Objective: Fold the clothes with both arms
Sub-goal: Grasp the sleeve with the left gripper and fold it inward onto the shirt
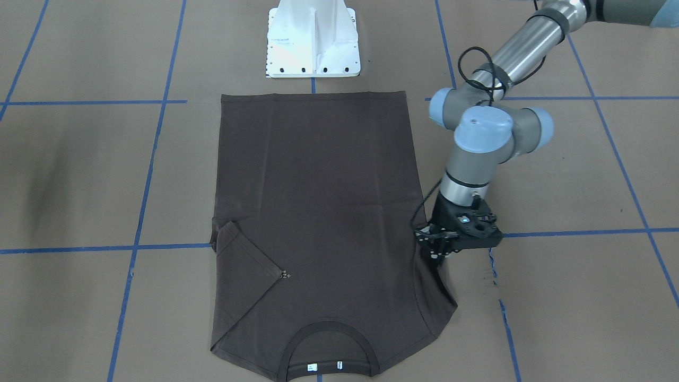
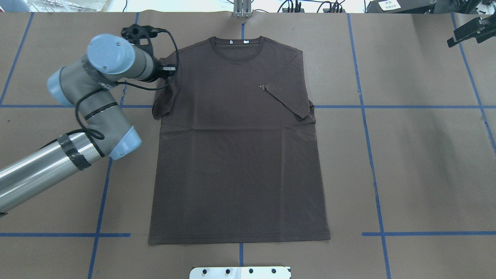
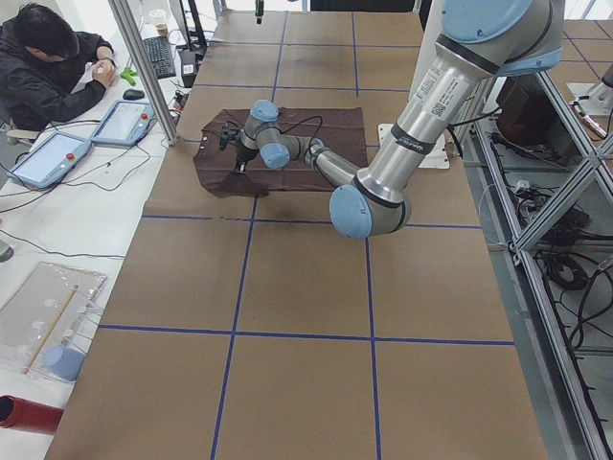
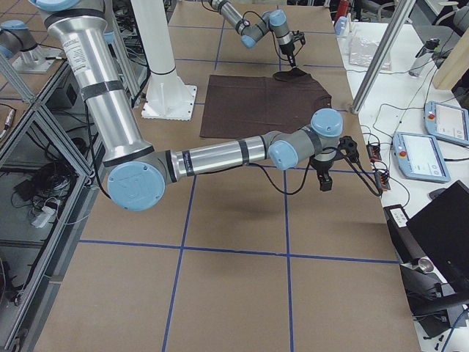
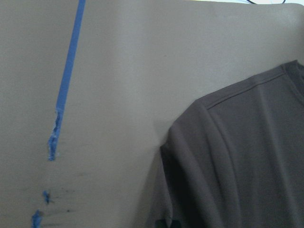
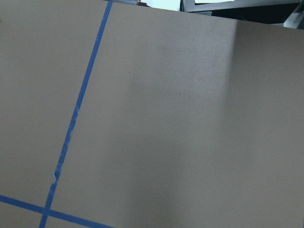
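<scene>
t-shirt (image 1: pixel 318 201) flat on desk (image 1: pixel 557 307); one sleeve (image 1: pixel 241 270) folded in. left hand (image 1: pixel 436 260) clamped on other sleeve (image 1: pixel 432 297). right hand (image 4: pixel 325 182) well apart (fingers: cannot tell). body folds remain, so early.

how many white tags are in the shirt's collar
2. One white tag and a second white tag lie side by side inside the collar of the T-shirt; others could be hidden under the fabric.

My left end effector (image 1: pixel 437 258) sits at the T-shirt (image 2: pixel 238 155) sleeve; broad bare worktop (image 2: pixel 426 162) flanks one of its sides, and the white pedestal (image 1: pixel 313 40) stands just beyond the hem
</scene>
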You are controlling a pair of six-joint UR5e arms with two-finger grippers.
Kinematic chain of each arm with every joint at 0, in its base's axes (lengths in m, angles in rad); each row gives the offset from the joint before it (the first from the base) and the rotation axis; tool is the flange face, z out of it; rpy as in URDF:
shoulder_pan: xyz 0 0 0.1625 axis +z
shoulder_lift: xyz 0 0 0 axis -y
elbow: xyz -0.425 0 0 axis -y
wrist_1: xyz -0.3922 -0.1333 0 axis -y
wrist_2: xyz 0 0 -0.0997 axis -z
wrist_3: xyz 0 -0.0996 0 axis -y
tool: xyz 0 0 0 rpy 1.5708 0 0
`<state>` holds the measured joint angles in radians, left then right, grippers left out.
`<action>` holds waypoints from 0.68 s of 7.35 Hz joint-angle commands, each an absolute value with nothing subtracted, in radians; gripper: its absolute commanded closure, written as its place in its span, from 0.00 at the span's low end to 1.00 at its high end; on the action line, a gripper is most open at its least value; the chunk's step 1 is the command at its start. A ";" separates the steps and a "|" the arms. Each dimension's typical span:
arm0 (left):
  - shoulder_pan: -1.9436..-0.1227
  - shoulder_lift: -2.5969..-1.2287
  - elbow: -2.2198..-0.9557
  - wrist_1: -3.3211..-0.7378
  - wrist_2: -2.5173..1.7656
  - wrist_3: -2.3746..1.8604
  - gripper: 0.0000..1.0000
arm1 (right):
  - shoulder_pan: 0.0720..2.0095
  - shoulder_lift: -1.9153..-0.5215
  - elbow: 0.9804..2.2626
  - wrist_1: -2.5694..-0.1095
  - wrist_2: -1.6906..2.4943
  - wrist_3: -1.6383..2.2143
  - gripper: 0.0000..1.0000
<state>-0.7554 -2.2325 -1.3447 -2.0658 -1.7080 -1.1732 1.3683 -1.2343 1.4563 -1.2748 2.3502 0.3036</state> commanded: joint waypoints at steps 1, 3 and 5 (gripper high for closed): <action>-0.715 -2.345 -1.248 -2.020 -1.678 -1.256 1.00 | 1.367 -1.235 1.456 -1.275 2.350 0.304 0.00; -0.709 -2.364 -1.206 -2.028 -1.664 -1.261 1.00 | 1.367 -1.235 1.457 -1.275 2.350 0.310 0.00; -0.709 -2.355 -1.219 -2.022 -1.667 -1.112 0.00 | 1.367 -1.233 1.459 -1.275 2.350 0.316 0.00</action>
<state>-0.7088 -2.3571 -1.2134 -2.0256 -1.6641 -1.2155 1.3670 -1.2347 1.4574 -1.2747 2.3501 0.3111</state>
